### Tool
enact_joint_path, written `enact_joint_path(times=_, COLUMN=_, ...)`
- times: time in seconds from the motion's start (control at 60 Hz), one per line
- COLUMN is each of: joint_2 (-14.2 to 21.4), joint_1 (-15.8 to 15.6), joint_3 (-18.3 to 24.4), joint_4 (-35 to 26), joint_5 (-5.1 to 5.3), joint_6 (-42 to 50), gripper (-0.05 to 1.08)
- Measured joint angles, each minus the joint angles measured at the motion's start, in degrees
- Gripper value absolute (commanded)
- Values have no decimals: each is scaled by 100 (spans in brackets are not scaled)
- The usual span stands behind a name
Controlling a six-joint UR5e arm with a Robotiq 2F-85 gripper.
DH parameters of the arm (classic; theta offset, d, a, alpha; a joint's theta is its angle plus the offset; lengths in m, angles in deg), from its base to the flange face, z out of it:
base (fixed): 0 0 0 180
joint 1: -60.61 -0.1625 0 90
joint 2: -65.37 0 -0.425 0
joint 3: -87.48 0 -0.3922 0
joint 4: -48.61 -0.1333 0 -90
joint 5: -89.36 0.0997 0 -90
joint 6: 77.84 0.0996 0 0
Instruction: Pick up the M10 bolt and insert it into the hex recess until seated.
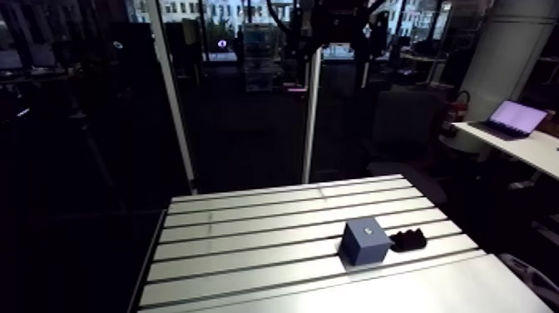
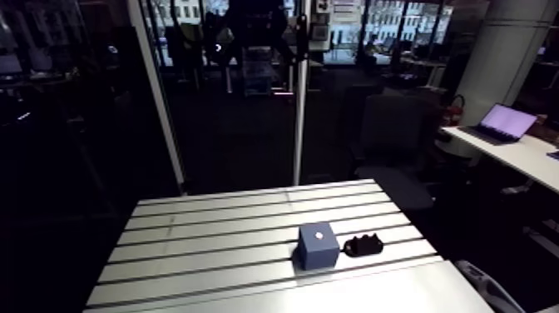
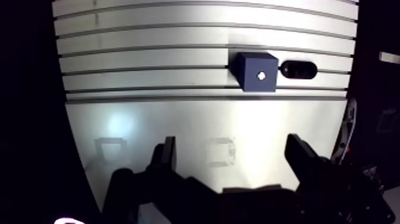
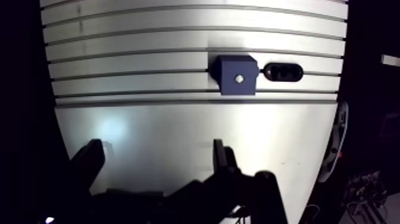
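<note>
Item: gripper (image 3: pixel 233 149), two fingers spread wide with nothing between them, hanging above a smooth plate (image 3: pixel 178 119) that covers the near part of the slotted table (image 3: pixel 149 59). It is well apart from the workpieces. Ahead of it, on the slotted part and lying more toward one finger than the other, stands a blue block (image 3: pixel 257 72), a squat cube with one pale round spot (image 3: pixel 261 75) in the middle of its upper face. Just beside the block on the side away from the gripper's centre line lies a black piece (image 3: pixel 299 70), low, oblong and two-lobed. Whether the two touch cannot be told. The M10 bolt cannot be picked out with certainty. The black piece may hold it or be it, and the pale spot may be the hex recess or something bright within it — too small to tell. Step in hand, as judged: the approach, before any pick. The next move calls for travelling forward across the plate to the black piece, lining the open fingers over it without knocking the neighbouring block, then descending and closing — with a nearer look first to settle which object is the bolt.
</note>
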Motion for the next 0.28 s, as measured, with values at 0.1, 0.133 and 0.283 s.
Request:
enact_joint_path(times=0.1, joint_2=-3, joint_1=-8, joint_3=-6, joint_4=3, joint_5=0, joint_6=3, gripper=1)
enact_joint_path(times=0.133, joint_2=-4, joint_1=-10, joint_3=-9, joint_4=4, joint_5=0, joint_6=4, gripper=1)
enact_joint_path(times=0.283, joint_2=-22, joint_1=-13, joint_3=-28, joint_4=8, joint_5=-1, joint_6=6, gripper=1)
